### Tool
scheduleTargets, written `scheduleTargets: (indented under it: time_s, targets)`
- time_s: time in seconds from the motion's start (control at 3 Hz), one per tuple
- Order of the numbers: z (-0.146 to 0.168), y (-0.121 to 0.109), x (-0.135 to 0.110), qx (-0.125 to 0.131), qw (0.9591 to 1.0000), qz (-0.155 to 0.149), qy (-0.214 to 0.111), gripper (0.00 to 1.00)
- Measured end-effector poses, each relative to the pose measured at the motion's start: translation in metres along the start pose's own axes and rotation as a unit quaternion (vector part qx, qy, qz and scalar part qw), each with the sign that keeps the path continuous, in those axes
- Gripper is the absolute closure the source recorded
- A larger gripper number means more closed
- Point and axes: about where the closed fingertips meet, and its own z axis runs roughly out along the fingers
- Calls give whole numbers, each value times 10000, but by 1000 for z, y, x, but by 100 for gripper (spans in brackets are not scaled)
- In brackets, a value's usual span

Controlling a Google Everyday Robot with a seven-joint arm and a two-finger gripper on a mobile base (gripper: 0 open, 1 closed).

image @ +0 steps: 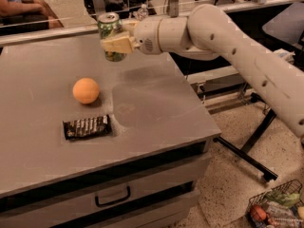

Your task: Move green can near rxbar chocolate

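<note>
The green can [109, 26] is green and white with a silver top. My gripper [114, 44] is shut on the green can and holds it in the air above the back of the grey table [156, 113]. The rxbar chocolate [87, 127] lies flat in its dark shiny wrapper near the table's front left, well below and in front of the can. The arm reaches in from the right.
An orange ball [86, 90] sits on the table between the can and the bar. A drawer with a handle [113, 197] is under the tabletop. A wire basket [278, 208] with items stands on the floor at the lower right. A person's arm [19, 4] shows at the back left.
</note>
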Motion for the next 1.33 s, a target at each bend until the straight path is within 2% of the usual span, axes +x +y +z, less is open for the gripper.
scheduleTargets:
  time_s: [0.33, 0.67, 1.0, 1.33]
  targets:
    - [-28, 23, 1, -277, 9996, -8, 10, 100]
    - [-40, 49, 5, -685, 9976, -28, 31, 100]
    - [-36, 79, 17, -970, 9953, 7, -15, 100]
    - [-23, 99, 37, -1113, 9937, 148, -22, 100]
